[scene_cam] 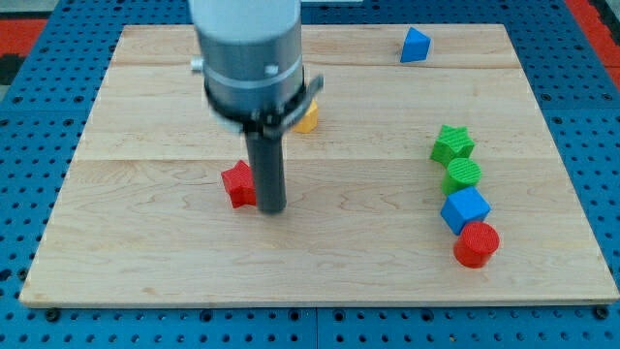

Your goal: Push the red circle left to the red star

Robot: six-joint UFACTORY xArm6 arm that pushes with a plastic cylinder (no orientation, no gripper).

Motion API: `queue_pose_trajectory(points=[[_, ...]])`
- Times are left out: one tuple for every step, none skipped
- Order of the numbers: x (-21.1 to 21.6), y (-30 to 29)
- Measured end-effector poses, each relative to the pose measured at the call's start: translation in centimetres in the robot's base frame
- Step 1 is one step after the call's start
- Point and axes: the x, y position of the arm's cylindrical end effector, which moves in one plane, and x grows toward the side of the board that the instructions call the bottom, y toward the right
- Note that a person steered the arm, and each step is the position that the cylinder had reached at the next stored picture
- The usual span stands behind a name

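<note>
My tip (272, 209) rests against the red star (237, 184) mid-board, holding nothing, while the red circle (477, 243) sits near the bottom-right corner touching the blue cube (465, 209), which a careless leftward push could drag along.

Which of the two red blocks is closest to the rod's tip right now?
The red star, just to the view's left of my tip. The red circle sits far off at the view's lower right, below the blue cube.
</note>
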Motion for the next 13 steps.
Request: queue_pose_trajectory(points=[[6.7,6.6],[7.9,9.8],[7.8,16.0],[7.4,26.8],[5.9,30.4],[1.6,21.7],[-0.3,10.3],[2.6,14.0],[4.6,15.4],[3.8,5.0],[0.9,3.3],[2.1,4.3],[4.0,2.9]])
